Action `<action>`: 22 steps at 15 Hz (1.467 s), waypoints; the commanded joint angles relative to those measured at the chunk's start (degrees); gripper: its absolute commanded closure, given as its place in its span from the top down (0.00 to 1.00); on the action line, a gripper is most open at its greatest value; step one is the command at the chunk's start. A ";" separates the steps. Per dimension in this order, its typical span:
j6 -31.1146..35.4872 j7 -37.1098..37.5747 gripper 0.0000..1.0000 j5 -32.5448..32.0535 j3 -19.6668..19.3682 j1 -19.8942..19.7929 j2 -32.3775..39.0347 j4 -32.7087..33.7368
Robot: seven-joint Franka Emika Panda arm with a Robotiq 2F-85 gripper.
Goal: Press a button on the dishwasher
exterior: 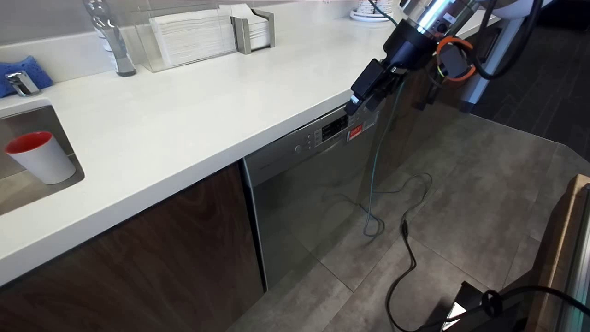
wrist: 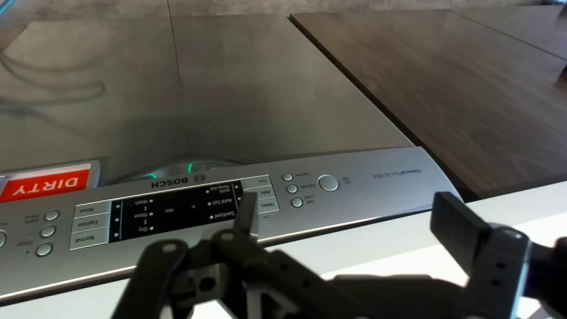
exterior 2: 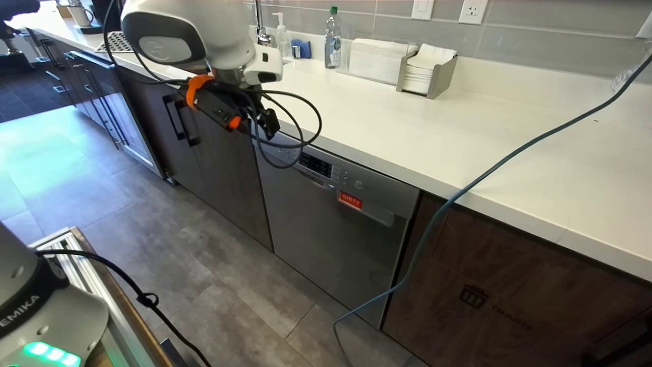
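The dishwasher [wrist: 239,88] has a grey steel front and shows in both exterior views [exterior: 304,207] [exterior 2: 326,239]. In the wrist view its control strip lies upside down. It has a dark display [wrist: 172,210] with no lit digits visible, a round On/Off button [wrist: 328,182], and small round buttons [wrist: 292,188] beside it. My gripper [wrist: 345,197] is open with nothing between its fingers. Its left finger partly covers the display's edge and the On/Off button shows between the fingers. In both exterior views the gripper [exterior: 364,101] [exterior 2: 267,125] is by the counter edge at the control strip. Contact cannot be told.
The white countertop [exterior: 184,120] overhangs the dishwasher. A red DIRTY sign [wrist: 48,184] is on the panel. Dark wooden cabinets [exterior 2: 224,188] flank it. Napkin holders [exterior 2: 428,71] and a bottle [exterior 2: 333,41] stand at the back. A blue cable [exterior 2: 433,219] hangs in front.
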 commanded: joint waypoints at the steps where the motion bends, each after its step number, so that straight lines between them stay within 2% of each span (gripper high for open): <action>1: -0.40 -4.84 1.00 7.12 0.22 0.24 2.77 1.67; 5: 0.43 -9.94 1.00 14.16 0.79 0.06 5.70 2.98; 9: 0.43 -19.12 1.00 26.20 1.49 -0.27 9.74 7.11; 14: 0.50 -29.69 1.00 37.53 1.01 -0.27 16.12 12.53; 15: 0.61 -32.42 0.90 40.21 0.81 -0.28 17.46 13.85; 16: 0.33 -34.40 0.72 42.37 0.65 -0.20 18.60 14.80; 22: -0.43 -45.13 0.30 58.52 -1.80 0.52 24.19 20.55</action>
